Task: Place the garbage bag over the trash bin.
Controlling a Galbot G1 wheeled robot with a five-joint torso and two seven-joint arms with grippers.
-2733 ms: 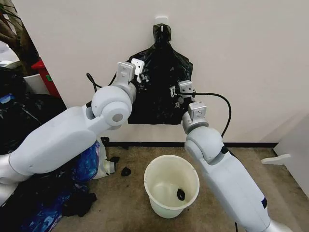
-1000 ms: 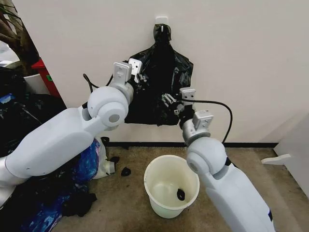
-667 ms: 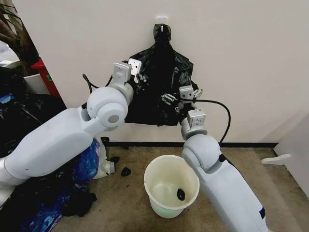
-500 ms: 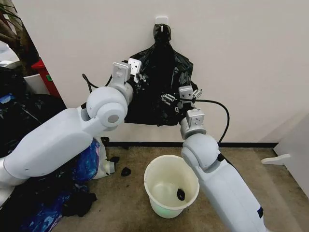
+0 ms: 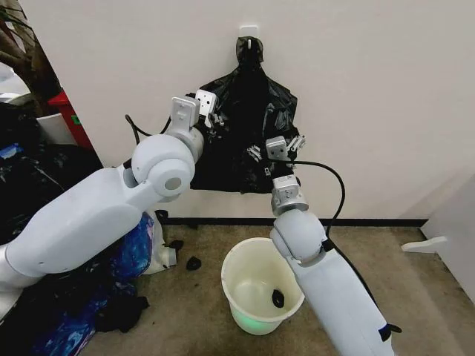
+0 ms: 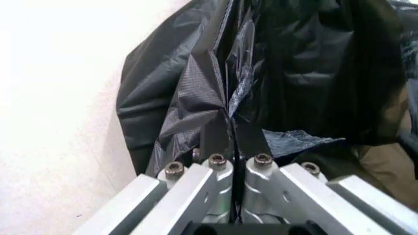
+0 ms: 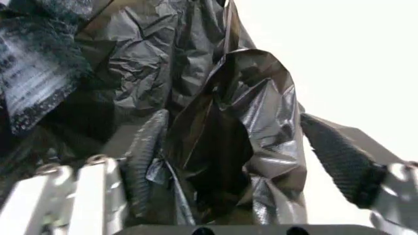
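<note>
The trash bin (image 5: 263, 285) sits on the floor nearest to me, upright, mouth open, no liner on it; one small dark scrap lies inside on its bottom, and a couple more scraps sit on the carpet just beside it on the robot's left. That bin is my reference. Further back and above it, on the wall, the black bags hang from a hook (image 5: 249, 31), knotted at the top so the sheets fan out flat below for picking. Both arms reach up over the bin to that bunch. Right gripper (image 5: 276, 147) is at the bunch's lower part, almost straight above the bin's far rim; its wrist view shows the jaws spread wide with a bulge of glossy film sitting between the textured pads (image 7: 336, 159), not pinched yet as far as I can see. Reads like it's lined up to bite a fold of the garbage bag (image 7: 251, 122) it wants to peel off. Left gripper (image 5: 210, 113) is higher and to the robot's left of the bin line, at the bunch's upper edge; its wrist view shows the fingers closed flat together on a pleat of black film (image 6: 202, 98), probably pinning one layer so the other arm can separate a sheet. Can't say for sure both are on the same bag. A heap of stuffed black bags (image 5: 37, 185) sits well apart from the bin, on the robot's left.
</note>
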